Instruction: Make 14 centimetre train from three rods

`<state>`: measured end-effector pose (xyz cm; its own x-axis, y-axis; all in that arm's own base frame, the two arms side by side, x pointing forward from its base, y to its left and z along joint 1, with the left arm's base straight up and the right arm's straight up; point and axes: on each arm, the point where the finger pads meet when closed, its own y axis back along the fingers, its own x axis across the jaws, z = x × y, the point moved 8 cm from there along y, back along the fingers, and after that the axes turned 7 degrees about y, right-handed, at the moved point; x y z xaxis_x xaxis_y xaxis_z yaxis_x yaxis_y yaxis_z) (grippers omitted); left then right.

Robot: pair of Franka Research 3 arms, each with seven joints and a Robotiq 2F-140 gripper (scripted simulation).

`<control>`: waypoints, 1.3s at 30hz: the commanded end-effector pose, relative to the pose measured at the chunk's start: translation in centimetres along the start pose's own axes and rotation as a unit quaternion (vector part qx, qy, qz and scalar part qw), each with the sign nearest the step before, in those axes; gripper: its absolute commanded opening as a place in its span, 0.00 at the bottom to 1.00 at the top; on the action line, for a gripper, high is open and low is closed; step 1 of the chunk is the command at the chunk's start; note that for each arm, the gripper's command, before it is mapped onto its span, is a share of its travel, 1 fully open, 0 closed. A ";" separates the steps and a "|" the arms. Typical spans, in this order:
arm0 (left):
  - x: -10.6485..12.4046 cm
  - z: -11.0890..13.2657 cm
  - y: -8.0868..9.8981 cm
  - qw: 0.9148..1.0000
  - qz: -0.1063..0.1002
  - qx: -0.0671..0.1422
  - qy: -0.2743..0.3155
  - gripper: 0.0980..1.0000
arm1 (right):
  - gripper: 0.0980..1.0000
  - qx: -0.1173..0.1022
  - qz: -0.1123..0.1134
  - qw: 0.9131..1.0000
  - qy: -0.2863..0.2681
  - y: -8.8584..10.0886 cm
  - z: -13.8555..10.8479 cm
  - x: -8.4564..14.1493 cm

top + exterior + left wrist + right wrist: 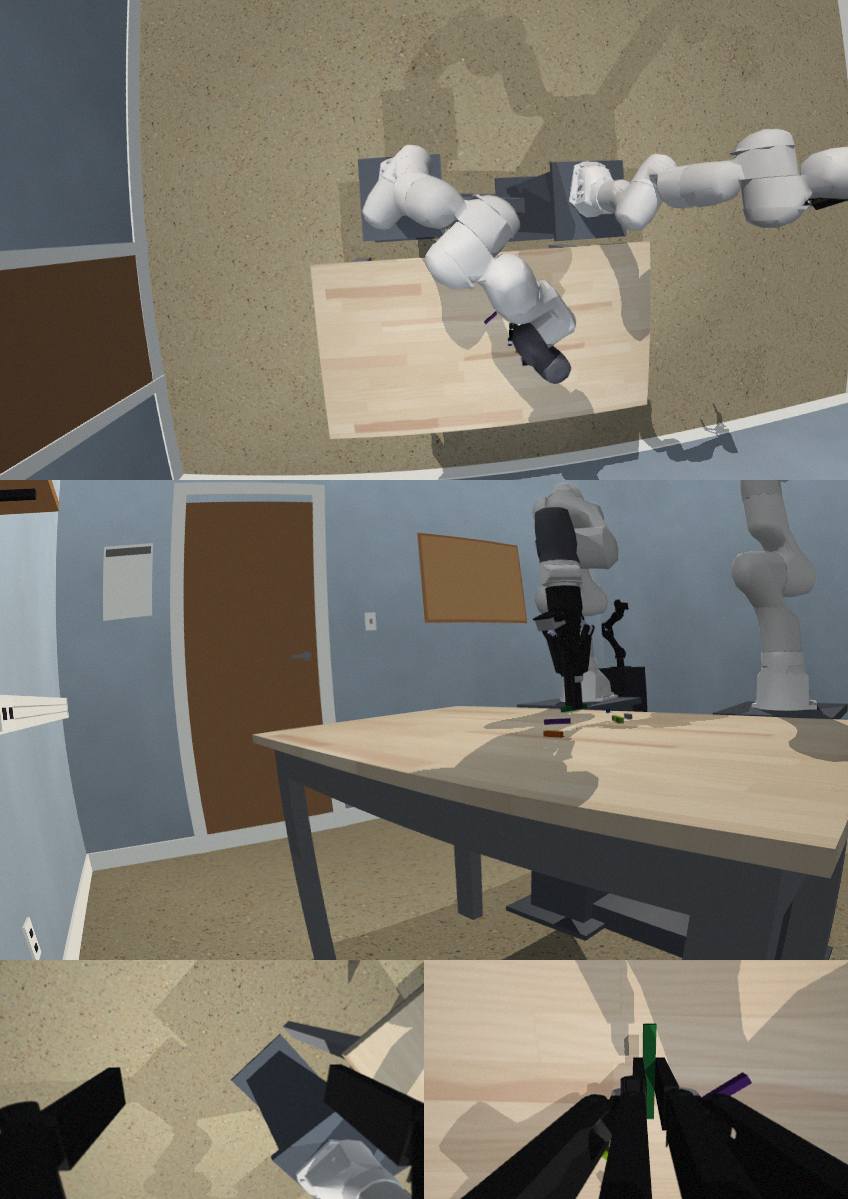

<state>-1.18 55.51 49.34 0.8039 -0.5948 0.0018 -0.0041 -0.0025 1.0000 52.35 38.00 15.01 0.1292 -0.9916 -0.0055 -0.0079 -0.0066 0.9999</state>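
My right gripper [573, 703] [648, 1073] is shut on the green rod [565, 708] [649, 1040] and holds it level, seemingly a little above the table. The purple rod [490, 318] [557, 721] [728, 1086] lies flat at an angle to the green one. The orange rod [552, 733] lies nearer the exterior camera. The lime rod [618, 719] [605, 1153], the grey rod [628, 716] [600, 1176] and a tiny blue rod [607, 710] lie apart from it; the right fingers hide much of that area in the right wrist view. My left gripper [224, 1084] is open and empty, over the floor.
The wooden table [380, 380] [714, 783] stands before both arm bases. The left arm [702, 183] reaches away from the table, beyond the right edge of the top view. The right arm [511, 288] crosses the table and hides part of its top there.
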 end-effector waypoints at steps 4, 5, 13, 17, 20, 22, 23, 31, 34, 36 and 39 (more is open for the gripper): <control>-0.1 0.1 0.0 1.000 -0.001 -0.002 -0.001 1.00 | 0.03 -0.004 0.003 1.000 -0.002 4.8 0.2 0.0; -0.1 0.1 0.0 1.000 -0.001 -0.002 -0.001 1.00 | 0.03 -0.004 0.003 1.000 -0.002 5.3 0.2 0.0; -0.1 0.1 0.0 1.000 -0.001 -0.002 -0.001 1.00 | 0.03 -0.004 0.003 1.000 -0.002 6.5 0.2 0.0; -0.1 0.1 0.0 1.000 -0.001 -0.002 -0.001 1.00 | 0.03 -0.004 0.003 1.000 -0.002 6.5 0.2 0.0; -0.1 0.1 0.0 1.000 -0.001 -0.002 -0.001 1.00 | 0.03 -0.004 0.003 1.000 -0.002 6.5 0.2 0.0; -0.1 0.1 0.0 1.000 -0.001 -0.002 -0.001 1.00 | 0.03 -0.004 0.003 1.000 -0.001 6.5 0.2 0.0; -0.1 0.1 0.0 1.000 -0.001 -0.002 -0.001 1.00 | 0.03 -0.004 0.003 1.000 0.000 6.5 0.2 -0.1; -0.1 0.1 0.0 1.000 -0.001 -0.002 -0.001 1.00 | 0.03 -0.004 0.003 1.000 0.027 6.5 0.4 -0.7; -0.1 0.1 0.0 1.000 -0.001 -0.002 -0.001 1.00 | 0.03 -0.005 0.003 0.998 0.055 6.5 0.6 -1.4; -0.1 0.1 0.0 1.000 -0.001 -0.002 -0.001 1.00 | 0.03 -0.005 0.003 0.997 0.078 6.5 0.8 -2.0; -0.1 0.1 0.0 1.000 -0.001 -0.002 -0.001 1.00 | 0.03 -0.005 0.003 0.993 0.120 6.5 1.2 -3.0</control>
<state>-1.18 55.51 49.34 0.8039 -0.5948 0.0018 -0.0041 -0.0025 1.0000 51.08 40.16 21.60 0.2419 -0.9703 -0.0014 -0.0037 -0.0024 1.0000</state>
